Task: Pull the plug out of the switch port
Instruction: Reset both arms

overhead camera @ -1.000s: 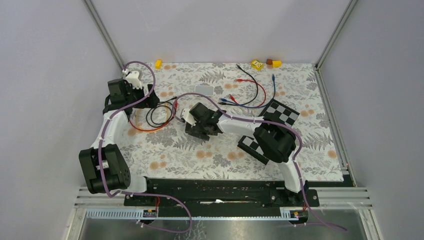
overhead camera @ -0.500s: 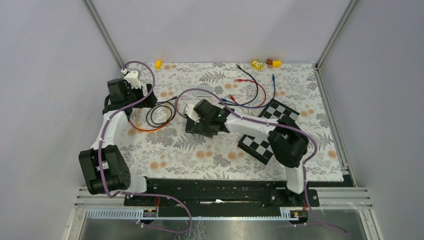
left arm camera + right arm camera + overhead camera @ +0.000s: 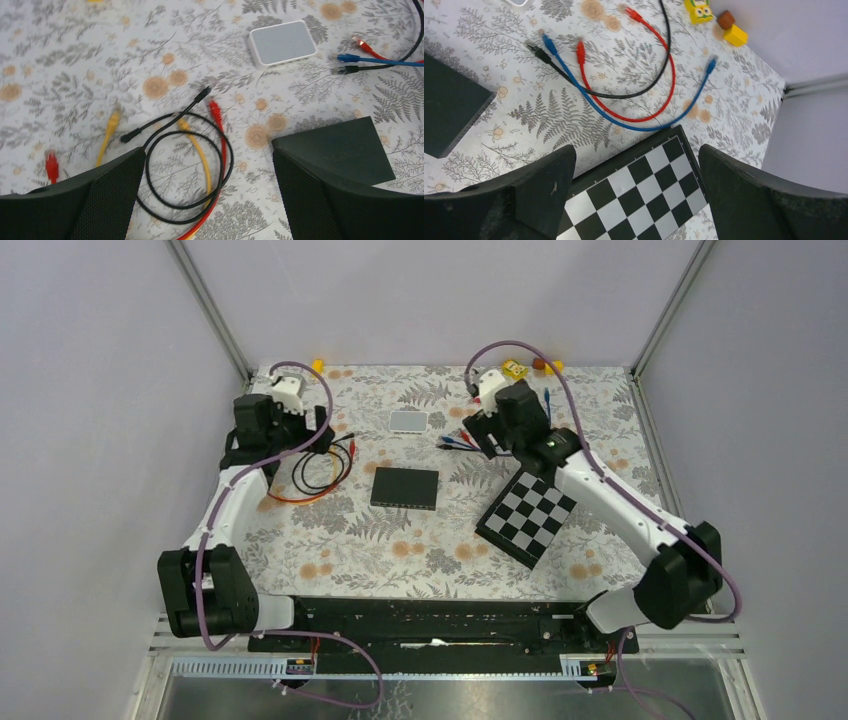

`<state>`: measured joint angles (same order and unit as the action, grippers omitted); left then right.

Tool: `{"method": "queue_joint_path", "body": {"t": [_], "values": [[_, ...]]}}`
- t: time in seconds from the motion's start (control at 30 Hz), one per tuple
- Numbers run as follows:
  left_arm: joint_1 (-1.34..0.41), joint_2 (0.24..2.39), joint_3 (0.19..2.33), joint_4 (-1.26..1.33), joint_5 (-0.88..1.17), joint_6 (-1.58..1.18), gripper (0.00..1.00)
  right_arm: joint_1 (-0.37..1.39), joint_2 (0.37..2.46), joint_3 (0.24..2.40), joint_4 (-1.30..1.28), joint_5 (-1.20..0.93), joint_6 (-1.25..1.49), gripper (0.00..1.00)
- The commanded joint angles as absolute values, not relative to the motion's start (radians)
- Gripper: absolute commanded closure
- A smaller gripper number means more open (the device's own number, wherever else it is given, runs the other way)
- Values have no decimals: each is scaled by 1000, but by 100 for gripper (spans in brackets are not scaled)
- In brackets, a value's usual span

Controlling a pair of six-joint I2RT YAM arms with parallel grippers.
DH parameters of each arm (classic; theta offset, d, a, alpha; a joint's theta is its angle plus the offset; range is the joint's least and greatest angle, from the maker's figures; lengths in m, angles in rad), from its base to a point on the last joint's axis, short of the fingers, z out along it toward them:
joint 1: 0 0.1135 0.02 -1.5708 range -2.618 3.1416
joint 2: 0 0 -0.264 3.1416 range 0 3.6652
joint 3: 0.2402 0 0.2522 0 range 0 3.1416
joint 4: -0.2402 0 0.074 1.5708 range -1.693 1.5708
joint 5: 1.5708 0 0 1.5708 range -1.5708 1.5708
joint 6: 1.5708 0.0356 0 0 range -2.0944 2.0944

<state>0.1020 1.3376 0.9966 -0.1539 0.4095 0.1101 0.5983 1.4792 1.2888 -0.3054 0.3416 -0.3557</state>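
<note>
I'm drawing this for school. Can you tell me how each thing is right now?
Left claw: open, holding nothing.
Right claw: open, holding nothing.
Black switch: lying flat, no cable seen plugged in.
Coiled cables: loose, unplugged.
Curved cables: loose, unplugged.
Checkerboard: lying flat.

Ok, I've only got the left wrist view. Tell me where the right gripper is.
Observer: The right gripper is open, out on the far right side, just beyond the checkerboard.
Operator: Follow the blue cable past my frame edge.
Observer: The blue cable curves along the checkerboard's far side and ends in a free plug toward the far edge.
Operator: Check the whole black switch, I see one corner.
Observer: In the top view no cable reaches the black switch; I can see nothing plugged into it.
</note>
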Motion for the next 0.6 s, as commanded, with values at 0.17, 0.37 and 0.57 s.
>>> {"method": "queue_joint_path", "body": {"t": [0.17, 0.37, 0.57], "values": [[-90, 1234, 976, 60, 166, 61, 1, 485, 1270, 1141, -175, 271, -215, 0], [-91, 1211, 964, 59, 155, 13, 1, 462, 1247, 1057, -87, 252, -196, 0], [-90, 1192, 962, 15, 204, 61, 1, 461, 1242, 1030, -57, 253, -203, 0]]}}
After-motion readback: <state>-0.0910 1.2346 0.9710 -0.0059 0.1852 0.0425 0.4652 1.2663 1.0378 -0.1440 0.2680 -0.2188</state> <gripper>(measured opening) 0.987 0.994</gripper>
